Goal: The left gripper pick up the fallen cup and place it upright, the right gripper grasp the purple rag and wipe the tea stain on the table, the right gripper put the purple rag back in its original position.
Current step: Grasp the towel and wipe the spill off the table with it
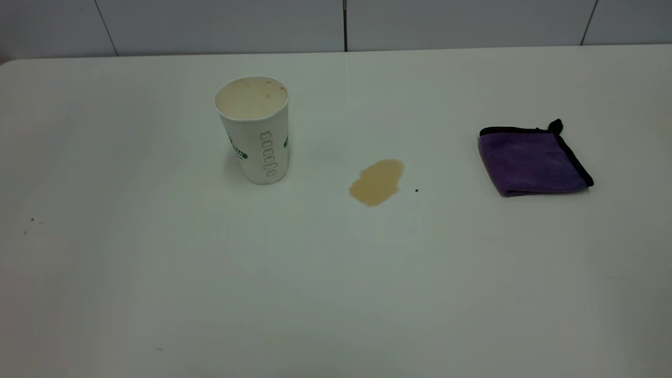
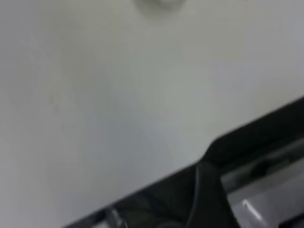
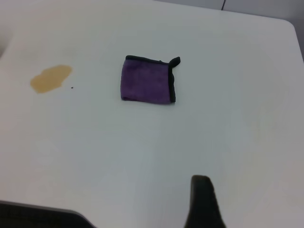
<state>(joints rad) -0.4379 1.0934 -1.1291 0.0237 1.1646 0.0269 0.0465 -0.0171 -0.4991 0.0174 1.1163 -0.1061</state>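
Where the exterior view looks down on the table (image 1: 336, 294), the cup (image 1: 255, 131) stands upright at left of centre: white textured paper, tapered, with a column of small outlined boxes down its side, green logo marks at both edges and a tan-stained inside. To its right, apart from it, lies the stain (image 1: 377, 181), a flat irregular light-brown puddle, with a tiny black speck (image 1: 417, 190) just beside it. Well to the right lies the rag (image 1: 533, 160): purple fleece folded square, black edging, a small black loop at its far corner. The tabletop is smooth, plain white, with a few dark specks at left; behind it is a pale panelled wall (image 1: 220, 23) with dark seams. Neither arm shows here.

Left wrist view: blurred white tabletop and dark gripper parts; cannot tell how the fingers stand.

Right wrist view: the rag (image 3: 147, 80) lies flat, the stain (image 3: 50, 78) well apart from it. One black finger (image 3: 205, 202) of the right gripper rises above bare table, near nothing; the fingers are apart.
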